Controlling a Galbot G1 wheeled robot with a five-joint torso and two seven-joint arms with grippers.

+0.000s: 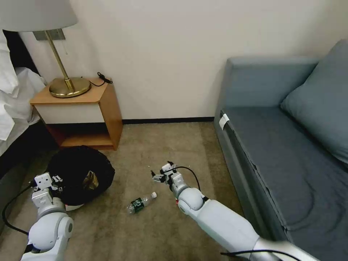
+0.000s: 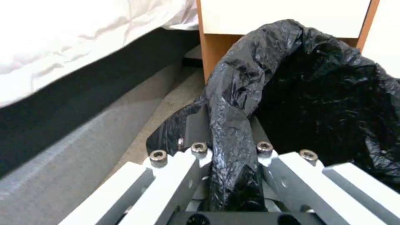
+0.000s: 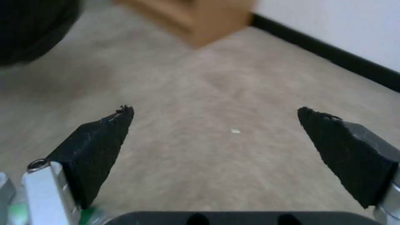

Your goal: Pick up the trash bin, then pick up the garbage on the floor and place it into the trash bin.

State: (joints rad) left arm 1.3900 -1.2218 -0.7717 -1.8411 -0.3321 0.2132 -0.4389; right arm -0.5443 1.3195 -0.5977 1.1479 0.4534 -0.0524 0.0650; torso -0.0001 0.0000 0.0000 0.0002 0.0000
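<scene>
The trash bin (image 1: 81, 170), white with a crinkly black bag (image 2: 329, 93) over its rim, sits at the lower left in the head view, tipped toward me. My left gripper (image 1: 57, 179) is shut on the near rim of the bag (image 2: 228, 134). A dark-and-gold wrapper (image 1: 90, 180) lies inside the bin. A small clear bottle (image 1: 140, 203) with a green label and white cap lies on the carpet between the arms. My right gripper (image 1: 161, 173) hangs open over bare carpet (image 3: 214, 112), just beyond and right of the bottle. A sliver of green (image 3: 89, 214) shows by one of its fingers.
A wooden nightstand (image 1: 108, 108) with a brass lamp (image 1: 69, 85) stands behind the bin. A bed (image 1: 14, 105) with white sheets is at the left. A blue-grey sofa (image 1: 282, 145) runs along the right. Open carpet (image 1: 166, 145) lies between them.
</scene>
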